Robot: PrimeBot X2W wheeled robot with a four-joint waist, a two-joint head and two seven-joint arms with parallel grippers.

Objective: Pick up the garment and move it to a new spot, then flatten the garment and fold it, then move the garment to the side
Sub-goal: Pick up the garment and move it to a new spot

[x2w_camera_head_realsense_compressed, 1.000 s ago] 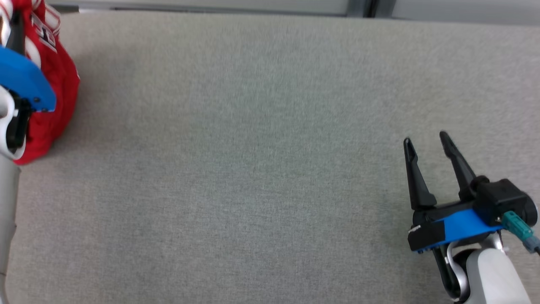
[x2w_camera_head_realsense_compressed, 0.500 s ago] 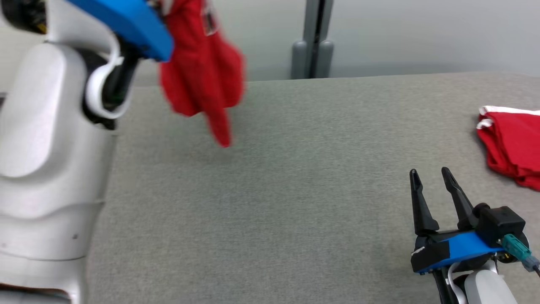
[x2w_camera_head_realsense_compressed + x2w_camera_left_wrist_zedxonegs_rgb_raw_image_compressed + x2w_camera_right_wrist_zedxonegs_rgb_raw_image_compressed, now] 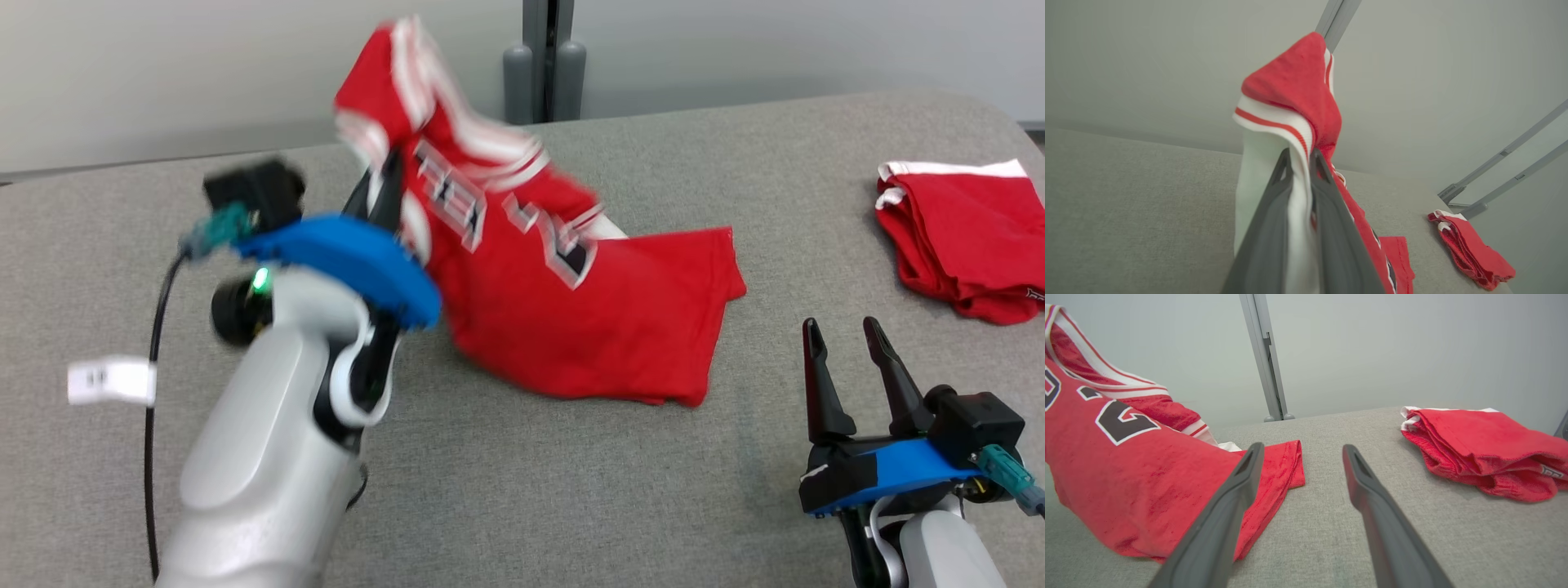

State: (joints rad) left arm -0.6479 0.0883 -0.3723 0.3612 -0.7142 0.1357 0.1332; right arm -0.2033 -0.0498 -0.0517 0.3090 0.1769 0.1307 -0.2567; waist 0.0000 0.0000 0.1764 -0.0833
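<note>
My left gripper (image 3: 1300, 158) pinches jersey (image 3: 571, 327) trim, held high so hem drapes onto worktop (image 3: 571, 506) centre; right gripper (image 3: 845, 333) released, near front edge.

The jersey (image 3: 588, 327) is blurring near its top. The head view's right edge is clipping the folded cloth (image 3: 963, 237).

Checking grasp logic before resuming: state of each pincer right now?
Left pincer: closed on the red jersey, at its white-trimmed edge.
Right pincer: open, holding nothing.
</note>
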